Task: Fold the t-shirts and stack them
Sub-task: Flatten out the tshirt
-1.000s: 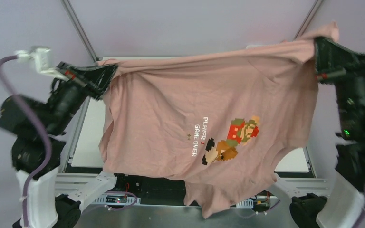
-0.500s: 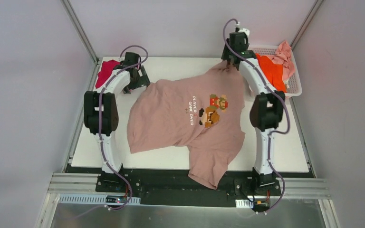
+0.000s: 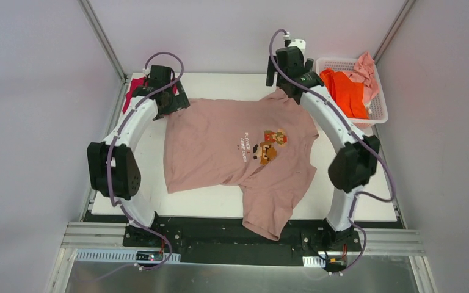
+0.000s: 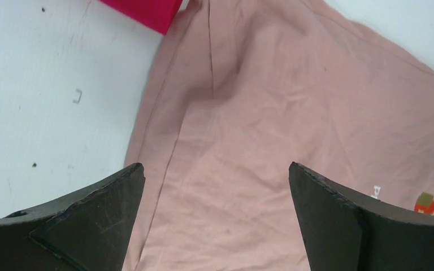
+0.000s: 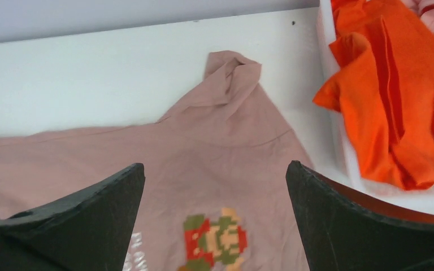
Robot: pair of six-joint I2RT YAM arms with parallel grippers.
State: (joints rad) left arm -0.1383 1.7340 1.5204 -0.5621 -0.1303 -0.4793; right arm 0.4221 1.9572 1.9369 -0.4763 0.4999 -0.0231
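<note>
The large dusty-pink t-shirt (image 3: 220, 143) lies spread on the white table (image 3: 178, 177), pixel print up, and one end hangs over the near edge. My left gripper (image 3: 172, 102) hovers open above its far left corner (image 4: 243, 113), holding nothing. My right gripper (image 3: 284, 84) hovers open above the bunched far right corner (image 5: 226, 90), also holding nothing. A crimson t-shirt (image 3: 133, 91) lies at the far left, and its corner (image 4: 147, 11) shows in the left wrist view. An orange t-shirt (image 3: 342, 91) and a pale pink t-shirt (image 3: 365, 67) sit in the basket.
The white lattice basket (image 3: 380, 115) stands at the far right corner of the table, its wall (image 5: 329, 62) close beside the right gripper. Grey walls and metal frame posts enclose the table. Bare white table shows at the left and near right.
A second ago both grippers held the dusty-pink t-shirt stretched high in the air. They brought it down onto the table, opened and let go; both now hover above its far corners.
</note>
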